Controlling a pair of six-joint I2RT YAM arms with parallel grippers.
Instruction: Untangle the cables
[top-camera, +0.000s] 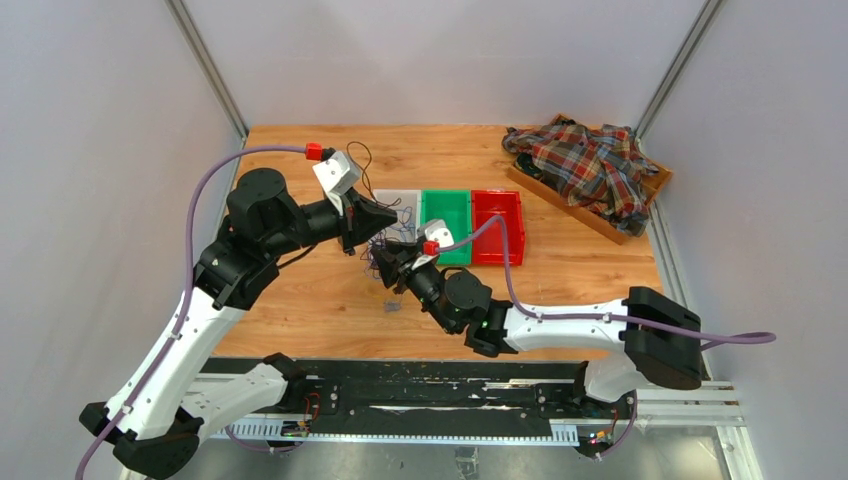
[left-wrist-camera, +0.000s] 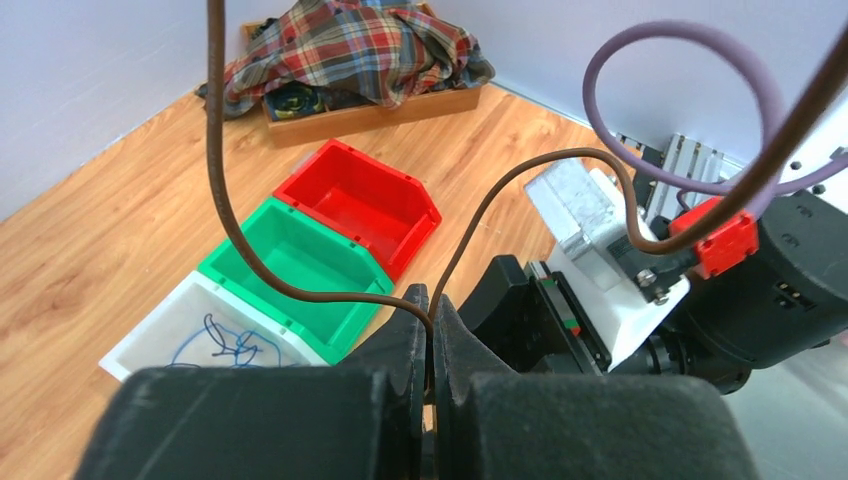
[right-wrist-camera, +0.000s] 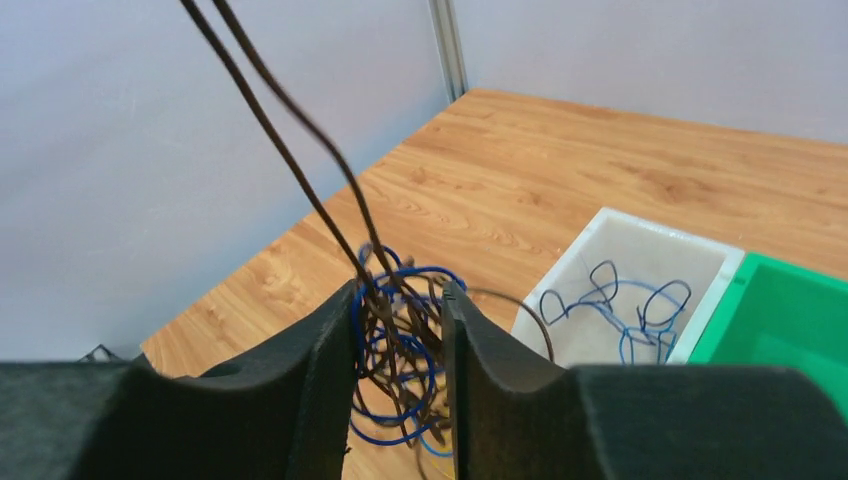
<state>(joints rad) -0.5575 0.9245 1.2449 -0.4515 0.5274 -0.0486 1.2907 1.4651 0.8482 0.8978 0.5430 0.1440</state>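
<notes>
The cables (right-wrist-camera: 405, 350) are a clump of blue, dark brown and a little yellow wire, hanging between my right gripper's (right-wrist-camera: 400, 305) open jaws above the table; the clump also shows in the top view (top-camera: 381, 252). My left gripper (left-wrist-camera: 430, 312) is shut on a single dark brown cable (left-wrist-camera: 300, 290) that loops up out of its jaws. In the top view the left gripper (top-camera: 372, 215) sits just above and left of the right gripper (top-camera: 388, 258). Two brown strands (right-wrist-camera: 290, 140) run taut up from the clump.
A white bin (top-camera: 397, 203) holding loose blue cable, a green bin (top-camera: 447, 212) and a red bin (top-camera: 497, 215) stand in a row mid-table. A wooden tray with a plaid shirt (top-camera: 590, 165) sits at the back right. A small item (top-camera: 391, 306) lies on the table.
</notes>
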